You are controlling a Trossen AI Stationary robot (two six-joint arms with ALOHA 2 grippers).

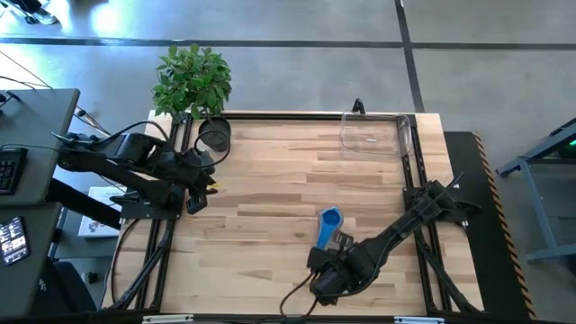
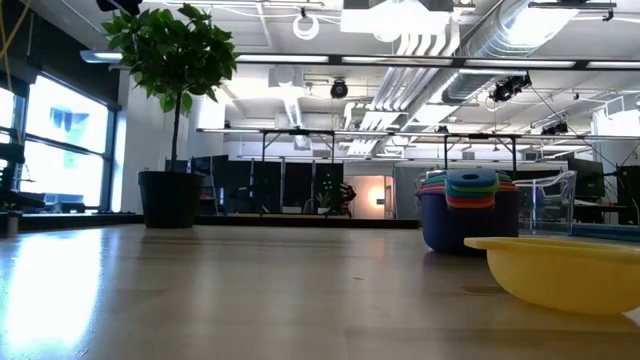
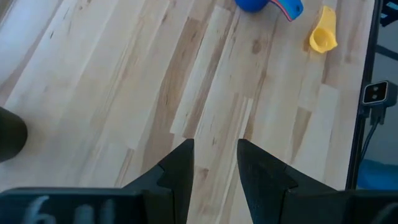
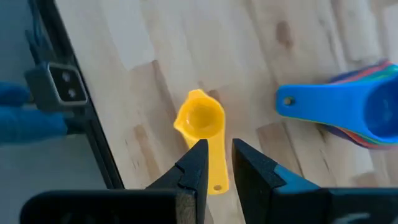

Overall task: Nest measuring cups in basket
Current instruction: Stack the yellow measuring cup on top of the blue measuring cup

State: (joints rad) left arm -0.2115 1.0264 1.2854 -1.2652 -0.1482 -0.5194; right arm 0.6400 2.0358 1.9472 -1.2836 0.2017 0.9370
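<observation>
A yellow measuring cup [image 4: 200,119] lies bowl-up on the table near its near edge, also seen in the low view [image 2: 560,272] and the left wrist view [image 3: 323,36]. The other cups sit nested in a stack with the blue one on top [image 1: 330,219] [image 2: 468,205], standing on the table beside it. My right gripper [image 4: 216,165] is open a little; its fingers stand over the yellow cup's handle, one on either side, and I see no touch. The clear basket [image 1: 373,135] stands at the far right. My left gripper [image 3: 214,165] waits open at the left [image 1: 200,184].
A black plant pot [image 1: 214,135] with a leafy plant stands at the table's far left corner. Dark frame rails run along the left and right table edges. Bare wood lies between the cup stack and the basket.
</observation>
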